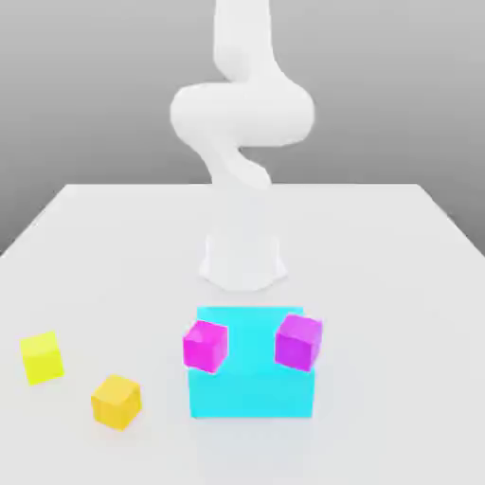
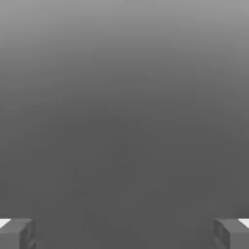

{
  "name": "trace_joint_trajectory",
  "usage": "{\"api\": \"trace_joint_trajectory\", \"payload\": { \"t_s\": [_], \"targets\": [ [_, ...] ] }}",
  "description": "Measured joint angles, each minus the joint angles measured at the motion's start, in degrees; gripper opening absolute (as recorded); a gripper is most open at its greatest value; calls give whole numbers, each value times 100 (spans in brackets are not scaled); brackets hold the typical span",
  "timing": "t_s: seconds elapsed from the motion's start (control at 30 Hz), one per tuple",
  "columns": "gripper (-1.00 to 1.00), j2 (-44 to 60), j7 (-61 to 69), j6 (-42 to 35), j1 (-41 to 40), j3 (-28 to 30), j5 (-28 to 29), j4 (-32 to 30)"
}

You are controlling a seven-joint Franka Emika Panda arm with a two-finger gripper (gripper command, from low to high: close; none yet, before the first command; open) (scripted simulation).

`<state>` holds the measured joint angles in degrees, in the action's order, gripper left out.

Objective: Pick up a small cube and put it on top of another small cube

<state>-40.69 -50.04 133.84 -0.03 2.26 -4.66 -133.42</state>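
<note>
Standing untouched, the amber cube (image 1: pixel 116 401) sits at four o'clock from the lemon-yellow cube (image 1: pixel 42 357); the gripper (image 2: pixel 124 232) spreads wide, empty, everything left.

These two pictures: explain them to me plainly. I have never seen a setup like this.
This is a simulated robot arm, the white column rising from a white table. The exterior view looks at the scene from off the arm; the hand view looks out from the gripper, whose two grey fingertips stand wide apart with nothing between them. On the table lie a lemon-yellow cube, an orange-yellow cube beside it, and a cyan block with a magenta cube and a purple cube on top of it. Nothing is held.
</note>
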Motion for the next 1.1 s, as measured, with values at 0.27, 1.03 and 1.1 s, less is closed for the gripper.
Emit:
{"api": "trace_joint_trajectory", "payload": {
  "t_s": [0.27,1.03,1.1],
  "targets": [
    [0,1828,-1595,641,-176,406,-1384,-529],
    [0,5566,-7568,3170,-842,1148,-811,-1738],
    [0,5844,-7425,3381,-1039,908,-1006,-1681]
  ]
}}
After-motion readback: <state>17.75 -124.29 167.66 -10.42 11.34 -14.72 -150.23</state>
